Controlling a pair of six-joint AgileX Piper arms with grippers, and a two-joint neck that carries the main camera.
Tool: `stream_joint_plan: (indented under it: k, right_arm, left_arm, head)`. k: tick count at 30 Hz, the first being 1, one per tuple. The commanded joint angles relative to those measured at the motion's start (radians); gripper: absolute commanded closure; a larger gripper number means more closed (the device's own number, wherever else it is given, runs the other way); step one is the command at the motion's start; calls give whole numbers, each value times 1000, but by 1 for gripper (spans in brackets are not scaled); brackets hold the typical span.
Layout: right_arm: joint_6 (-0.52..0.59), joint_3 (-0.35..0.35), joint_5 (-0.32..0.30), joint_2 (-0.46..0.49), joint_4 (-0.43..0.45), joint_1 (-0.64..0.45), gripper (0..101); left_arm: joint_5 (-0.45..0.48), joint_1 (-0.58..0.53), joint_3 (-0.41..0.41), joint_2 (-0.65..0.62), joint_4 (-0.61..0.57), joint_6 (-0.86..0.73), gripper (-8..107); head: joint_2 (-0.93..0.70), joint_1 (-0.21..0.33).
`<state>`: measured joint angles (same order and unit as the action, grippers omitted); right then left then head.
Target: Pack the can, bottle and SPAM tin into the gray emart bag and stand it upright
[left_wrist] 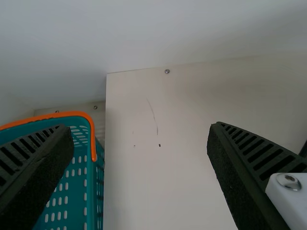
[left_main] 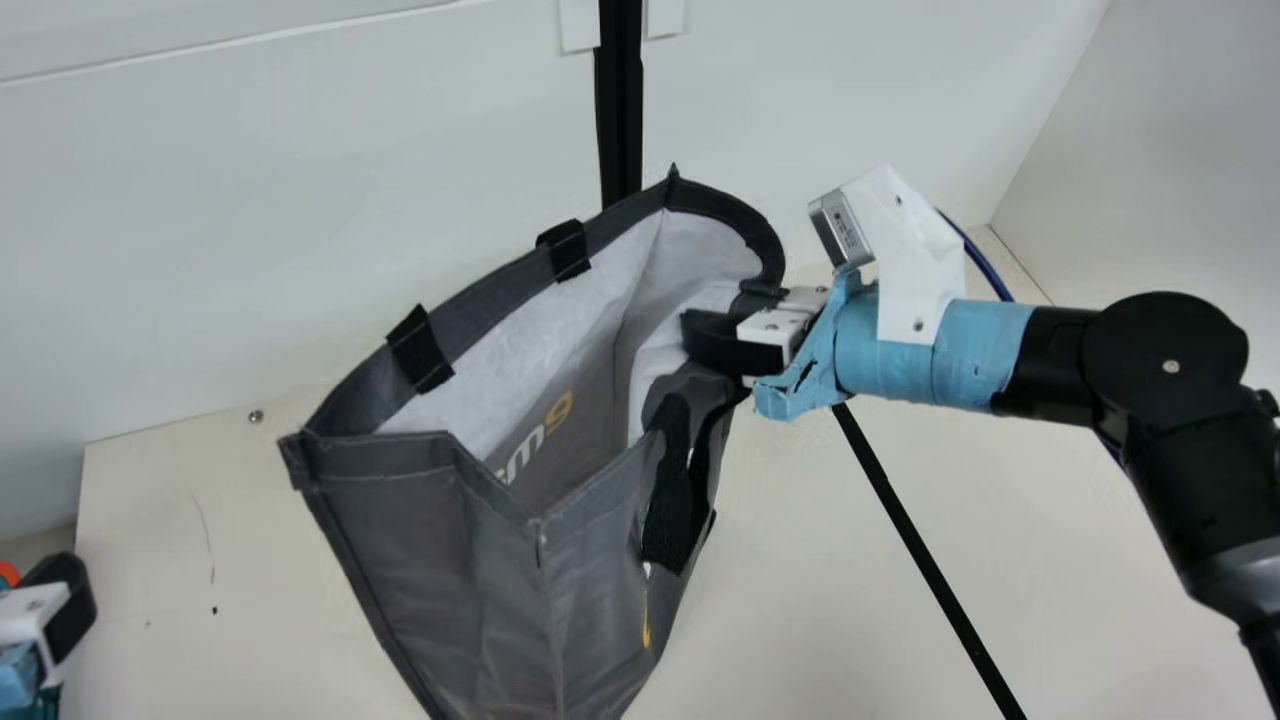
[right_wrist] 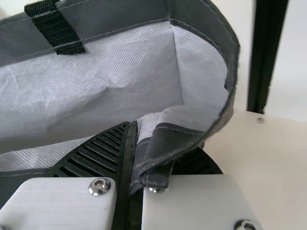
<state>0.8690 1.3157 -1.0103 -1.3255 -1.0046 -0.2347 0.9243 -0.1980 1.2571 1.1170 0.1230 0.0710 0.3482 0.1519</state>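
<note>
Gray boxy fabric bag (left_main: 440, 560) is over cream flat table (left_main: 820, 580), right-end rim in my black ribbed-fingered right gripper (left_main: 722, 310). Orange-rimmed teal perforated plastic basket (left_wrist: 72, 114) is left of bag. White flat wall (left_main: 300, 200) is behind bag.

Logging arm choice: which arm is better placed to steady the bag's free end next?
Left, probably: the left tool is open, empty and nearer that end; the right tool grips the bag at its opposite end.

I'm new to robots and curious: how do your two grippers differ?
The left gripper is spread wide and empty; the right gripper is closed on the rim of the gray bag. The left gripper is near a teal basket; the right gripper is at the bag's mouth. Both have black fingers.
</note>
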Motion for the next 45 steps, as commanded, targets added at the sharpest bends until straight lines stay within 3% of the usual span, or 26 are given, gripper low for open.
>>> stream_joint_plan:
  k: [1, 19, 45]
  right_arm:
    - [-6, 14, 8, -2, 30, -4, 101]
    - [-45, 180, 5, -48, 224, -93, 101]
    - [-11, 403, -46, -212, 275, -396, 101]
  left_arm:
    - [0, 0, 0, 0, 0, 0, 9]
    - [0, 0, 0, 0, 0, 0, 9]
    - [0, 0, 0, 0, 0, 0, 9]
  head:
    - [1, 23]
    - [1, 23]
    - [1, 23]
